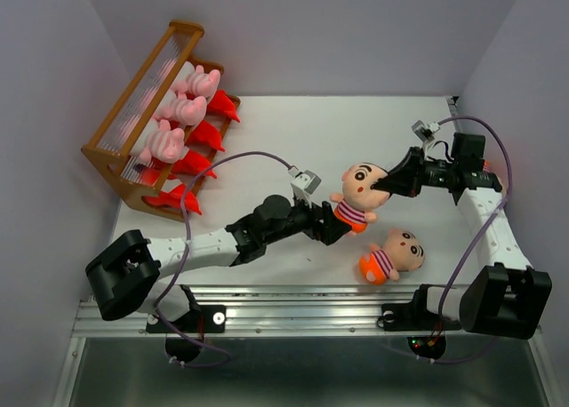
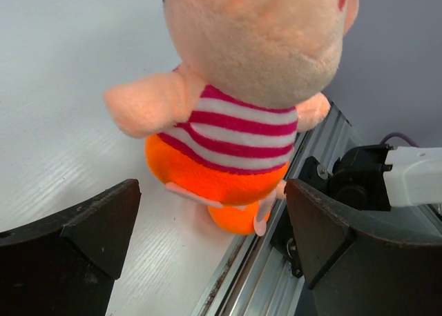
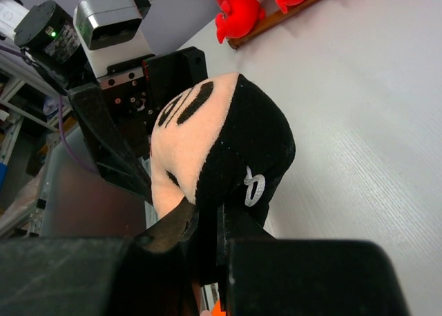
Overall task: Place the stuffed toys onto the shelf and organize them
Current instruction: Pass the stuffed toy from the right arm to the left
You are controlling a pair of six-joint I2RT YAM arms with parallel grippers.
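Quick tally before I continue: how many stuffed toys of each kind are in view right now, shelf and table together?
Red monsters: 4
Pink pigs: 3
Boy dolls: 2
Total in view: 9

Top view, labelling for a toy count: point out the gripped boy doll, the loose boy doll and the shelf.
Gripped boy doll (image 1: pixel 360 183), top external view, on its face.
Loose boy doll (image 1: pixel 407 250), top external view, on its head.
Shelf (image 1: pixel 147 87), top external view, on its slatted back.
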